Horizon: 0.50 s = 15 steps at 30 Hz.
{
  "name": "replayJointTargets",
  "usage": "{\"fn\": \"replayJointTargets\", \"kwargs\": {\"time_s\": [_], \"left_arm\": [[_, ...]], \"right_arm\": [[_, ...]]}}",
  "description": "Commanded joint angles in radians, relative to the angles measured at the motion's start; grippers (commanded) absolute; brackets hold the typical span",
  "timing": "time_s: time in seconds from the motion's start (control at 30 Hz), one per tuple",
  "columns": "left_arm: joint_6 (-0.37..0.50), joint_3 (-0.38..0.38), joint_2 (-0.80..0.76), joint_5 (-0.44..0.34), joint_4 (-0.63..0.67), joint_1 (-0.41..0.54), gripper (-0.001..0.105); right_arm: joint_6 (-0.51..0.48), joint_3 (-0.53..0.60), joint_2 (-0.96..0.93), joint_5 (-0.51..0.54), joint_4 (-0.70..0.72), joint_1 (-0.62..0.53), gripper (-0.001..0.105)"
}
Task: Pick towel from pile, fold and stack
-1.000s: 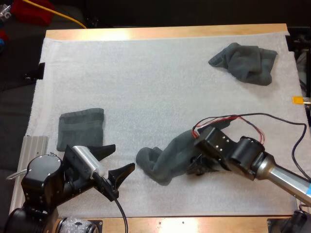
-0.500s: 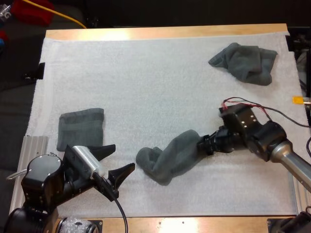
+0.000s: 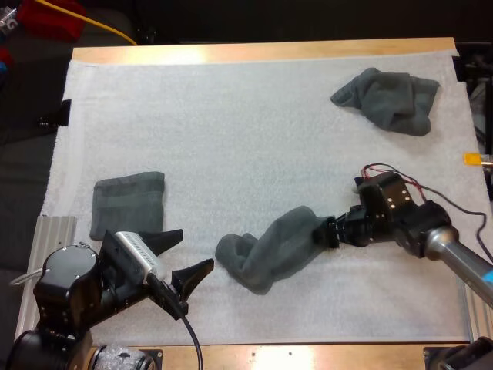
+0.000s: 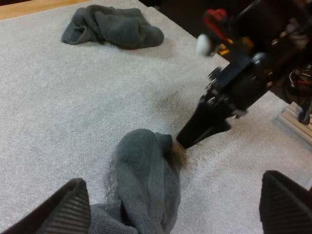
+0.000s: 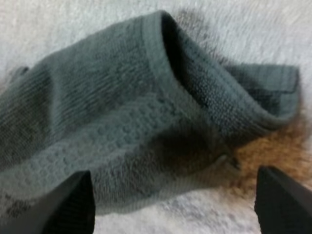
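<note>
Presently, at the left of the high view, a folded, square, dark grey-green towel [image 3: 128, 203] lies flat near the left edge of the white terry cloth mat [image 3: 231, 131]. It is judged to be the base of the stack, set aside where it obstructs nothing.

Just below and to its right, the left gripper [image 3: 185, 257] hovers at the lower left of the frame. Its two black fingers are spread apart and hold nothing. They point toward the centre, which reads as a waiting posture, ready to take a towel end.

At lower centre, a crumpled, elongated dark grey-green towel [image 3: 269, 245] lies bunched on the mat. The right wrist view shows its hemmed edge curled over itself.

The right gripper [image 3: 330, 231] sits low at that towel's right end. Its fingers are parted wide, the cloth lies just ahead of them, and neither finger presses on it. The step in hand is judged to be finding a corner to spread the piece.

At upper right, a heaped, rumpled dark grey-green towel [image 3: 389, 99] forms the pile, well apart from the work and near the mat's right edge.

Bare mat runs across the centre and upper left, room enough for spreading. The worked towel lies nearer the mat's lower edge, so it should be drawn upward in the frame.
</note>
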Motion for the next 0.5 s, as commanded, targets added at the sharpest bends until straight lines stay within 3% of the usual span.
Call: {"fn": "replayJointTargets", "kwargs": {"time_s": [0.0,0.27,0.47], "left_arm": [[-0.010,-0.008,-0.001,0.008,-0.004,-0.004,0.069],[-0.010,-0.008,-0.001,0.008,-0.004,-0.004,0.069],[-0.010,-0.008,-0.001,0.008,-0.004,-0.004,0.069]], "right_arm": [[0.013,0.000,0.028,-0.027,-0.027,-0.006,0.067],[0.051,0.000,0.156,-0.086,-0.079,-0.006,0.066],[0.056,0.000,0.196,-0.096,-0.088,-0.006,0.047]]}}
